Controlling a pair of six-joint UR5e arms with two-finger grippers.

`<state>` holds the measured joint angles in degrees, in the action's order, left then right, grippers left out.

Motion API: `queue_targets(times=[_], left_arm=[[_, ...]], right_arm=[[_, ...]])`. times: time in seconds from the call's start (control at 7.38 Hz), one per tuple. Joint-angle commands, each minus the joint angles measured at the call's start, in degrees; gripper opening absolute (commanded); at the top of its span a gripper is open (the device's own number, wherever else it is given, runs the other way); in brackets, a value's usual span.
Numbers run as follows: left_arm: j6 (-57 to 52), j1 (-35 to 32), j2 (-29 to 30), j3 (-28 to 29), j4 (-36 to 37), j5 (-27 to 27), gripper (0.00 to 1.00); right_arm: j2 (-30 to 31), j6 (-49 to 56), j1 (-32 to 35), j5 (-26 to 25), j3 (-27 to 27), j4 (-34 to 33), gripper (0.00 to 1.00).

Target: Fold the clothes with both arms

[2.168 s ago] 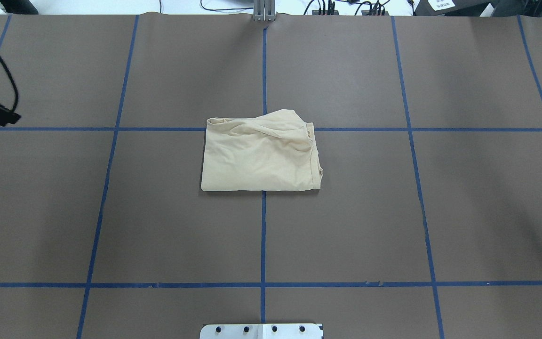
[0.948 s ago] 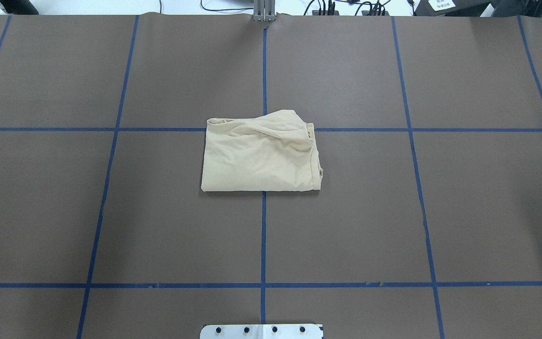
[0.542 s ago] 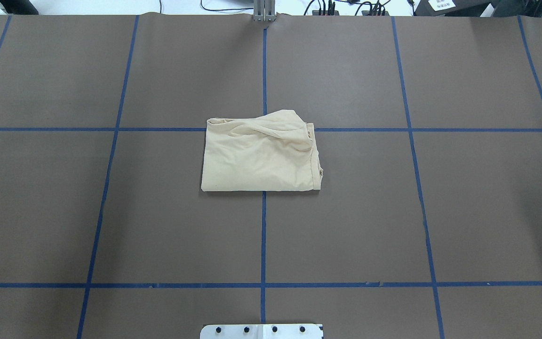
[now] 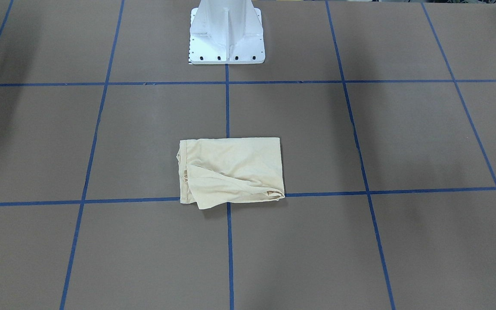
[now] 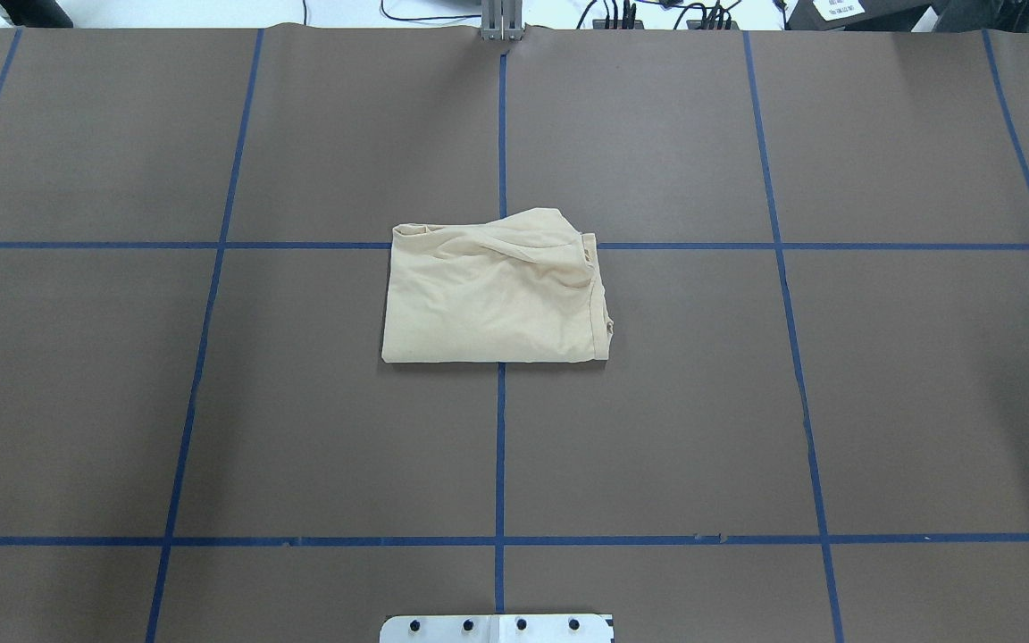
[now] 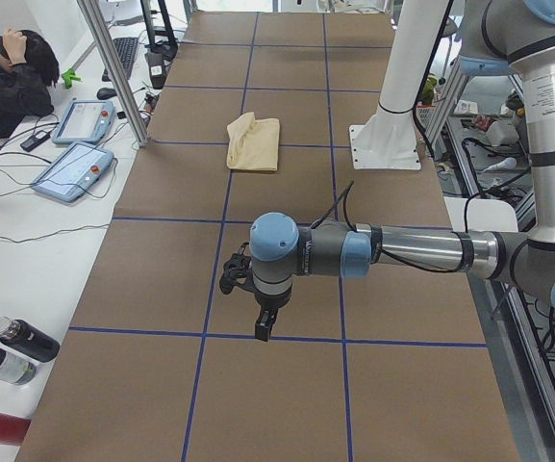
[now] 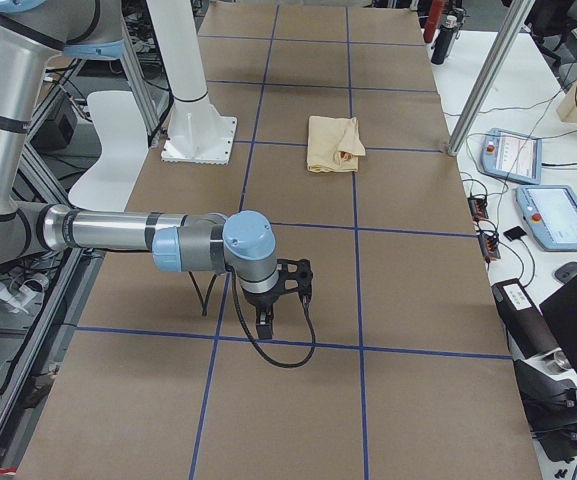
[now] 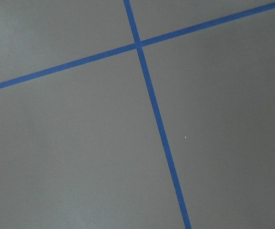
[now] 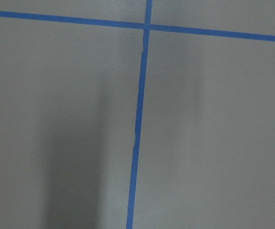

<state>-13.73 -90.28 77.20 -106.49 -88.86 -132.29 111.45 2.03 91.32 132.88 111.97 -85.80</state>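
The cream-yellow shirt point(image 5: 497, 295) lies folded into a small rectangle at the middle of the brown table, print hidden. It also shows in the front-facing view point(image 4: 230, 170), the left view point(image 6: 254, 142) and the right view point(image 7: 333, 143). Both arms are far from it, out over the table's ends. The left gripper point(image 6: 263, 327) hangs over the table with its fingers pointing down. The right gripper point(image 7: 264, 322) does the same at the other end. I cannot tell whether either is open or shut. Both wrist views show only bare table and blue tape.
The white pedestal base point(image 4: 226, 34) stands at the robot's side of the table. Blue tape lines point(image 5: 500, 446) grid the brown cover. A person point(image 6: 8, 72), tablets point(image 6: 70, 171) and bottles point(image 6: 12, 346) are beside the table's far edge.
Both grippers, seen at the overhead view's left and right edges 2.2 s ago, have moved outward and out of that view. The shirt has not moved.
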Motion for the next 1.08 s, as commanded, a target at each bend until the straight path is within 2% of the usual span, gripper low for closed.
queue_targets(times=[0.0, 0.95], left_arm=[[0.02, 0.01, -0.03, 0.24, 0.09, 0.01, 1.0], [0.02, 0.01, -0.82, 0.15, 0.0, 0.01, 1.0]], right_arm=[[0.0, -0.01, 0.0, 0.09, 0.0, 0.02, 1.0], [0.09, 0.08, 0.0, 0.53, 0.0, 0.02, 1.0]])
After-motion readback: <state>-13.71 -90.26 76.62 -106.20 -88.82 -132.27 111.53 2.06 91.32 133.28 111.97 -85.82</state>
